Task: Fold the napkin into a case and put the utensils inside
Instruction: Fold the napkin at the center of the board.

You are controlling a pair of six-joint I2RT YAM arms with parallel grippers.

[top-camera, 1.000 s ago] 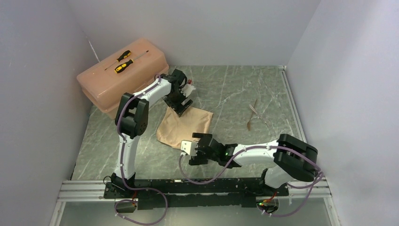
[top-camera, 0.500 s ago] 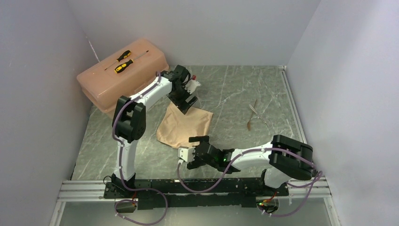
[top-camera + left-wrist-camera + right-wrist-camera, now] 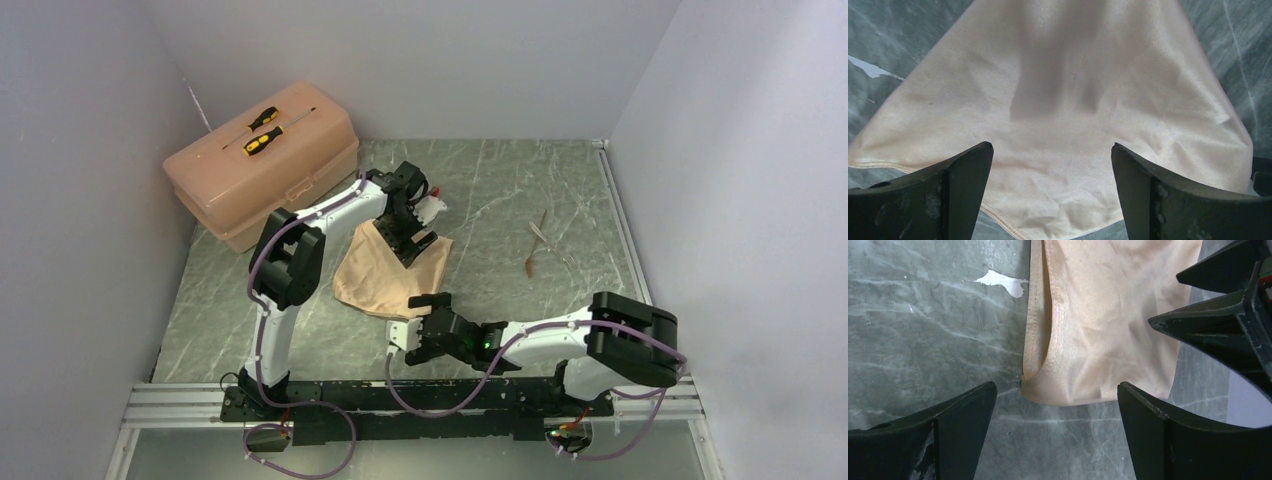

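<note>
The peach-tan napkin [image 3: 380,275] lies flat on the marble table, in the middle and a little to the left; its near edge shows two layers [image 3: 1040,325]. My left gripper [image 3: 413,243] hovers open over the napkin's far right part, with cloth [image 3: 1068,100] filling the space between and beyond its fingers [image 3: 1052,165]. My right gripper [image 3: 425,328] stands open just off the napkin's near edge [image 3: 1098,395], with bare table between its fingers [image 3: 1057,410]. The thin golden-brown utensils [image 3: 540,243] lie on the table to the right, away from both grippers.
A pink plastic toolbox [image 3: 290,170] stands at the back left with two yellow-and-black screwdrivers [image 3: 262,130] on its lid. Grey walls close in the table on the left, back and right. The left gripper's fingers [image 3: 1218,335] show at the right of the right wrist view.
The left gripper has swung right and nearer, from the napkin's far corner by the toolbox to above its far right part. The right gripper has shifted slightly towards the near edge.
</note>
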